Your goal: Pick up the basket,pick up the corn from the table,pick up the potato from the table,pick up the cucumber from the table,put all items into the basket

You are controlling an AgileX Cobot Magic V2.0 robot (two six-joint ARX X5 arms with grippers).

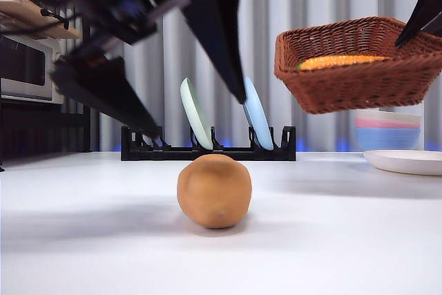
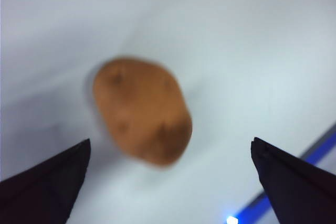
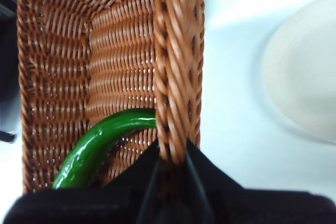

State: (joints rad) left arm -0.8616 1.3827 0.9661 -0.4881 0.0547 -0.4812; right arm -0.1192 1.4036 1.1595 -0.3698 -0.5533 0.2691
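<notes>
We see the left gripper [image 2: 170, 182], jaws spread wide, above the potato [image 1: 214, 191] on the table [image 1: 331, 240]. Right gripper [image 3: 172, 169] pinches the basket [image 1: 359, 67] rim, aloft far right; cucumber [image 3: 100, 148] and corn [image 1: 338, 61] inside. Dish rack [image 1: 207, 151] stands behind.

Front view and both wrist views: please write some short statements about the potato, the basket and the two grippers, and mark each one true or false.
1. The potato lies on the table. True.
2. The left gripper is shut on the potato. False: its jaws stand open above the potato, apart from it.
3. The right gripper holds the basket by its rim, off the table. True.
4. The basket is empty. False: a green vegetable lies in it, and an orange-yellow item shows in the front view.
5. The potato stands inside the black dish rack. False: it lies in front of the rack.
</notes>
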